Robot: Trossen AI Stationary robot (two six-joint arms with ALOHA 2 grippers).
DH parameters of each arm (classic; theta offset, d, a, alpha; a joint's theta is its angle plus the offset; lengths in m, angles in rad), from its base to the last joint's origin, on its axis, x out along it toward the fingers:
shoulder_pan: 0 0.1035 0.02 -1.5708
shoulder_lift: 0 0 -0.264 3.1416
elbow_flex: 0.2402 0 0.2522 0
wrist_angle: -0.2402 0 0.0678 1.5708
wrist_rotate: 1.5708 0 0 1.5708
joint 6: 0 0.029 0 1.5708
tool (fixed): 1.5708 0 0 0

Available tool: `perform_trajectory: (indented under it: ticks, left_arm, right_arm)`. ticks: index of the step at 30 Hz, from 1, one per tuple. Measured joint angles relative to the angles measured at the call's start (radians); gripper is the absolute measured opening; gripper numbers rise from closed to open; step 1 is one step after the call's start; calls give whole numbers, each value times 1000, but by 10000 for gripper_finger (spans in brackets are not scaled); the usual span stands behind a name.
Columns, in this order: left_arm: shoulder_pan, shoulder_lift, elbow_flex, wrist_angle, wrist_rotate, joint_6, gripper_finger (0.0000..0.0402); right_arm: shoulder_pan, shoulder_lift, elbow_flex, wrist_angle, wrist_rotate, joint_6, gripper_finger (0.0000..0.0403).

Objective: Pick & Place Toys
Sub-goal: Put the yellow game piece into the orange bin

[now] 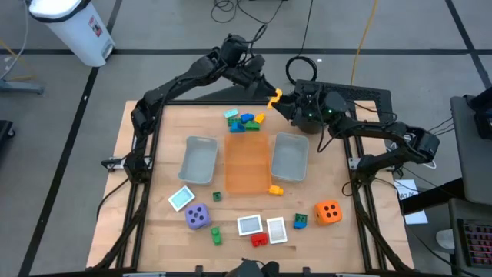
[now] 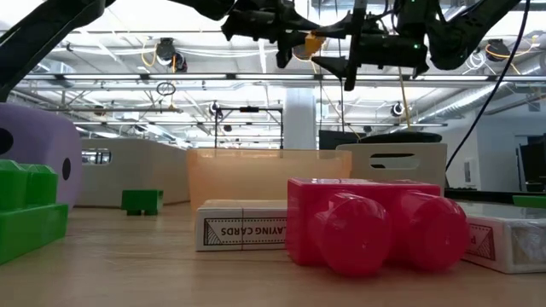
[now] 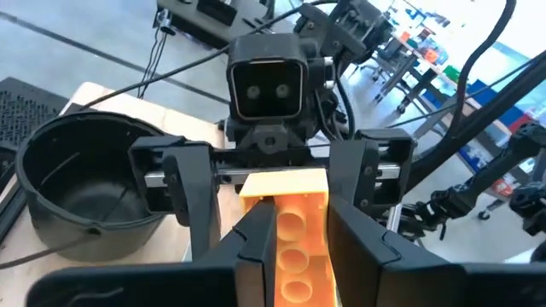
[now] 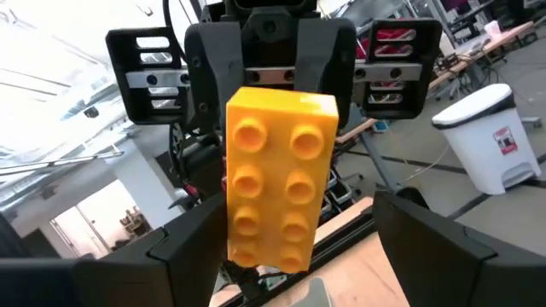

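Toys first: one yellow-orange brick (image 1: pixel 274 98) was up in the air at the upper middle of the overhead frame, above the far edge of the wooden table (image 1: pixel 154 231). The left gripper (image 1: pixel 270 95) had its fingers clamped on the brick. That arm reached in from the upper left, bent at the elbow, wrist pointing toward frame right. The right gripper (image 1: pixel 296 106) faced it head-on from the right, its arm folded back toward the right edge, fingers (image 4: pixel 183 247) spread wide on either side of the brick and not touching it.

In the right wrist shot the brick (image 4: pixel 280 175) stood with its long axis roughly vertical, a bit tilted, studded face toward that camera, two columns of round studs. Glossy hard plastic, sharp corners. From the left wrist the brick (image 3: pixel 294 234) ran lengthwise away between the dark fingers (image 3: pixel 358 247).

Rest of the toys were down on the table: a small pile of blue, green and yellow bricks (image 1: pixel 244 120) above the translucent orange tray (image 1: pixel 247 163), a purple die (image 1: pixel 197 216) at lower left, an orange die (image 1: pixel 328 211) at lower right, flat whitish cards (image 1: pixel 250 225) near the bottom, and a red brick (image 2: pixel 367 223) big in the low view. Two grey trays (image 1: pixel 198 159) flanked the orange one. A black round bucket (image 3: pixel 81 183) sat near the right arm.
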Motion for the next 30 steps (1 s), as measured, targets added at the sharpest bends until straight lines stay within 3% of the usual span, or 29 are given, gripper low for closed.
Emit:
perform_trajectory:
  ticks: [5, 14, 30]
  left_arm:
    - [-6, 0, 0, -3, -29, -2, 76]
    - [-23, 0, 0, -2, -93, -2, 77]
    - [-28, 0, -1, 121, -127, -77, 224]
  right_arm:
    - [2, 0, 0, 4, 0, 17, 248]
    - [2, 0, 0, 3, -8, 36, 137]
    - [-16, -2, 0, 77, -20, 86, 137]
